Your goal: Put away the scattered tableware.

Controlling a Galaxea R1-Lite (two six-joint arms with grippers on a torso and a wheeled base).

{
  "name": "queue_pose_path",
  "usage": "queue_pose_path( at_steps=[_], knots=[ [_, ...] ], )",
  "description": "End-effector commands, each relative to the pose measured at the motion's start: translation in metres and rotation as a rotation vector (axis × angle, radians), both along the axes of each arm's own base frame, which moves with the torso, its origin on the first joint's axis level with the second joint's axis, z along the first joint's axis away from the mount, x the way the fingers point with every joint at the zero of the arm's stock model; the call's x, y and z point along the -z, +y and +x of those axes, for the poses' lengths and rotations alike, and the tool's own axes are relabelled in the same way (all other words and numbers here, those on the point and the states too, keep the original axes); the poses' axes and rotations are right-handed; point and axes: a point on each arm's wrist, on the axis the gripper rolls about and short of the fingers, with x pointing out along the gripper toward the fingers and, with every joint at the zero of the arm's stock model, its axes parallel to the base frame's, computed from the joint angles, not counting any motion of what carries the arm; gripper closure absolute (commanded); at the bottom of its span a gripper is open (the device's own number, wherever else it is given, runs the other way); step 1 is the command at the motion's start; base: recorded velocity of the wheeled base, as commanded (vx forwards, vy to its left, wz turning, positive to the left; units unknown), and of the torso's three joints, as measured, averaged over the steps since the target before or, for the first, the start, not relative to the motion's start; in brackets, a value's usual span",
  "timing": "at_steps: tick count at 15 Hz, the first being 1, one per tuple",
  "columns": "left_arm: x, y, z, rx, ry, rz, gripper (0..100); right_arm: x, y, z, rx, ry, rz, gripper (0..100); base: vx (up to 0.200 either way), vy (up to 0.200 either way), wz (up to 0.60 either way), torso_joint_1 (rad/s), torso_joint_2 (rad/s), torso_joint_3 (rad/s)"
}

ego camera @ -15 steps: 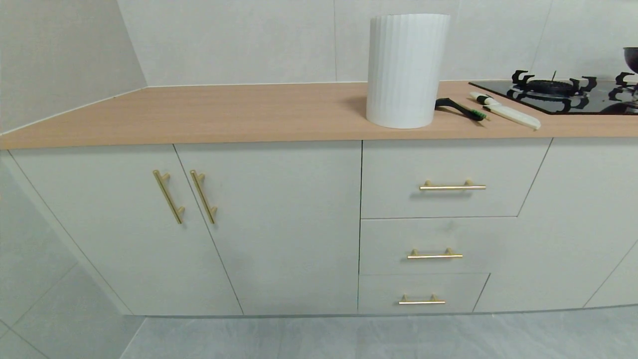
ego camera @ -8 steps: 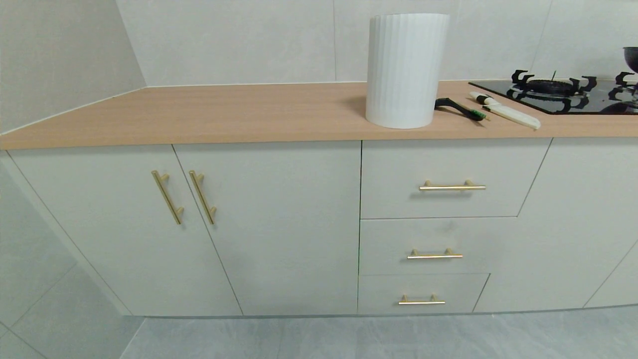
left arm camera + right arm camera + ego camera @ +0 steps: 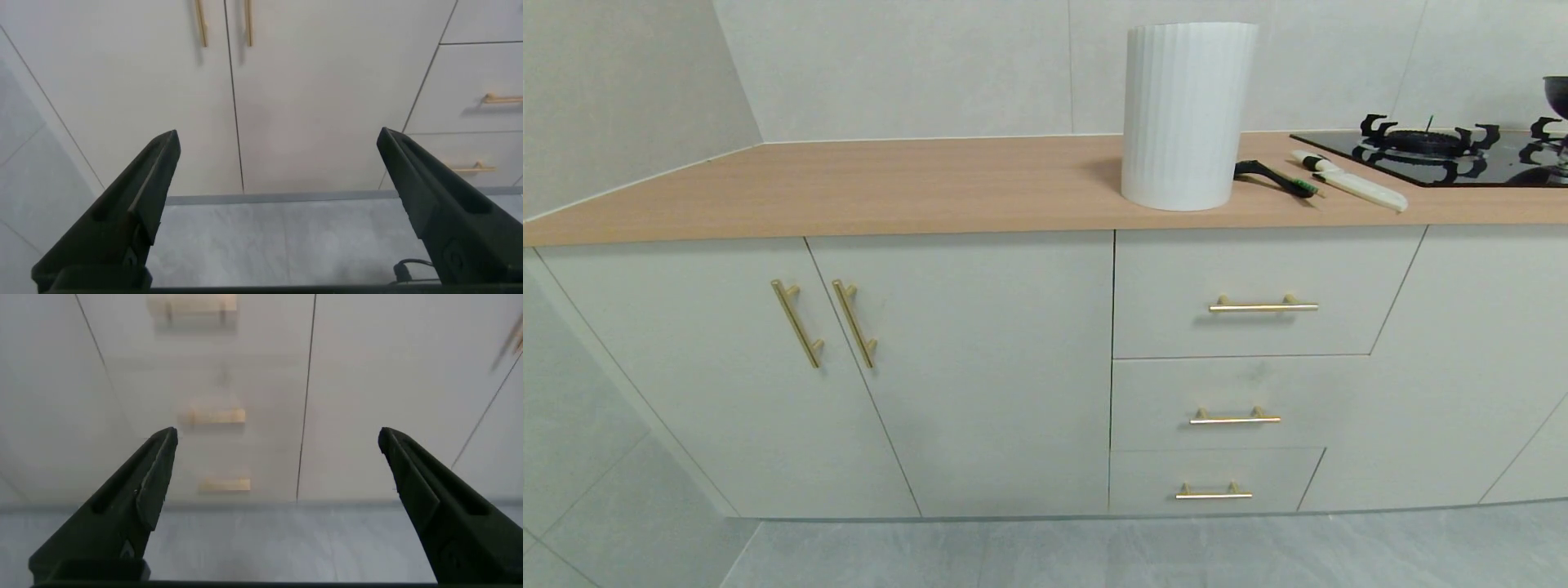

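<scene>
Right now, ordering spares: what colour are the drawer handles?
Drawer handles are gold, clearest in head view.

Wooden bench [image 3: 890,184] along a pale tiled wall [image 3: 915,65]. On the bench, at its far right end, black gas hob [image 3: 1437,151] with pan supports. Under the bench on the left, two closed cabinet doors [image 3: 980,367], gold bar handles [image 3: 798,322] side by side near the seam. Under the bench more to the right, three closed drawers [image 3: 1258,265] stacked, each with one level gold handle. Below the bench front, grey tiled floor [image 3: 1094,555].
</scene>
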Motion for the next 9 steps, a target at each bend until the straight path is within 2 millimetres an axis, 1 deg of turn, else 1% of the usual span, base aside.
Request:
queue_pose_path(
  at_steps=[1, 2, 3, 4, 6, 7, 9],
  knots=[
    [0.000, 0.000, 0.000, 0.001, 0.001, 0.000, 0, -0.027, 0.002, 0.026, -0.072, 0.181, 0.006, 0, 0.000, 0.000, 0.00, 0.000, 0.00, 0.000],
    [0.000, 0.000, 0.000, -0.001, 0.001, 0.000, 0, -0.031, 0.002, 0.032, -0.087, 0.212, 0.008, 0, 0.000, 0.000, 0.00, 0.000, 0.00, 0.000],
    [0.000, 0.000, 0.000, -0.001, 0.001, 0.000, 0, -0.044, 0.003, 0.053, -0.116, 0.311, 0.010, 0, 0.000, 0.000, 0.00, 0.000, 0.00, 0.000],
    [0.000, 0.000, 0.000, 0.001, 0.001, 0.000, 0, -0.055, 0.005, 0.070, -0.152, 0.370, 0.006, 0, 0.000, 0.000, 0.00, 0.000, 0.00, 0.000],
    [0.000, 0.000, 0.000, -0.001, 0.001, 0.000, 0, -0.069, 0.011, 0.096, -0.218, 0.439, -0.007, 0, 0.000, 0.000, 0.00, 0.000, 0.00, 0.000],
    [0.000, 0.000, 0.000, 0.001, 0.001, 0.000, 0, -0.077, 0.016, 0.116, -0.238, 0.486, -0.013, 0, 0.000, 0.000, 0.00, 0.000, 0.00, 0.000],
    [0.000, 0.000, 0.000, 0.001, 0.001, 0.000, 0, -0.092, 0.026, 0.150, -0.276, 0.527, -0.025, 0, 0.000, 0.000, 0.00, 0.000, 0.00, 0.000]
  ],
)
